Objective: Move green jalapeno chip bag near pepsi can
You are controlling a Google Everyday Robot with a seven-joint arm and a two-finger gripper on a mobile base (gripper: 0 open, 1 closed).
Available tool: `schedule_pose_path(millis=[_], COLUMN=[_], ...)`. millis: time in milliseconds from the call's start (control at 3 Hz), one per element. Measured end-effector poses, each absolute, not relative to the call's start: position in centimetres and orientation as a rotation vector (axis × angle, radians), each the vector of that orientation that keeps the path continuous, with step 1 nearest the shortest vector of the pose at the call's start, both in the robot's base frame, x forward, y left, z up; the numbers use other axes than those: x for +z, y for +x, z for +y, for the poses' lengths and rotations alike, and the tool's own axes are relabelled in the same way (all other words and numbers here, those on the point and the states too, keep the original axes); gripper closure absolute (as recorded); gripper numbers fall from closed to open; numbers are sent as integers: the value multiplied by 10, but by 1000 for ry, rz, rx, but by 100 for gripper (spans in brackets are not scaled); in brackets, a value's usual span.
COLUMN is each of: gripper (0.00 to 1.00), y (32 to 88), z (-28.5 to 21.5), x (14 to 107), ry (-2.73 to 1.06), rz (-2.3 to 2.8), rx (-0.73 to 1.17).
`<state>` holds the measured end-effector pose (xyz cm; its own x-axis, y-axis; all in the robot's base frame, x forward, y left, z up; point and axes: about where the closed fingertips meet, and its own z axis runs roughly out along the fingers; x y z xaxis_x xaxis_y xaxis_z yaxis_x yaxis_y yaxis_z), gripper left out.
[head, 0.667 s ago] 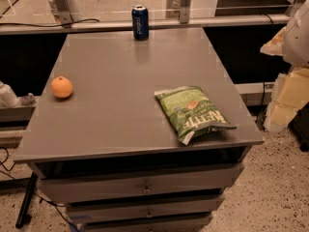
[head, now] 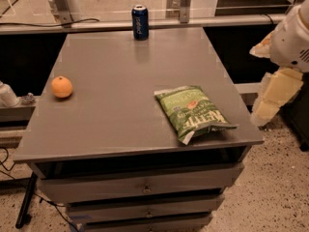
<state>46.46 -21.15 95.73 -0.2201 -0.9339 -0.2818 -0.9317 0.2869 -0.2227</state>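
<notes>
The green jalapeno chip bag (head: 194, 112) lies flat near the front right corner of the grey table (head: 116, 110), white lettering facing up. The pepsi can (head: 140, 21) stands upright at the far edge, near the middle, well apart from the bag. My gripper (head: 264, 111) hangs at the end of the white and cream arm, off the table's right edge, higher than the bag and a little to its right. It touches nothing.
An orange (head: 62, 87) sits near the left edge of the table. Drawers (head: 145, 187) run below the tabletop. A rail and white posts (head: 58, 4) stand behind the far edge. Cables lie on the floor at the left.
The arm at the right has shifted slightly toward the table. The bag, can and orange have not moved.
</notes>
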Motion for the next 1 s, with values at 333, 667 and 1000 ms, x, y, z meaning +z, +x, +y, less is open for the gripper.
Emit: schedule_pose_path(millis=[333, 667, 1000], gripper=[0, 0, 0], y=[482, 488, 485], z=[-201, -188, -165], x=[922, 891, 872], ry=[-1654, -1623, -1653], rz=[2222, 2226, 2161], rx=[114, 216, 260])
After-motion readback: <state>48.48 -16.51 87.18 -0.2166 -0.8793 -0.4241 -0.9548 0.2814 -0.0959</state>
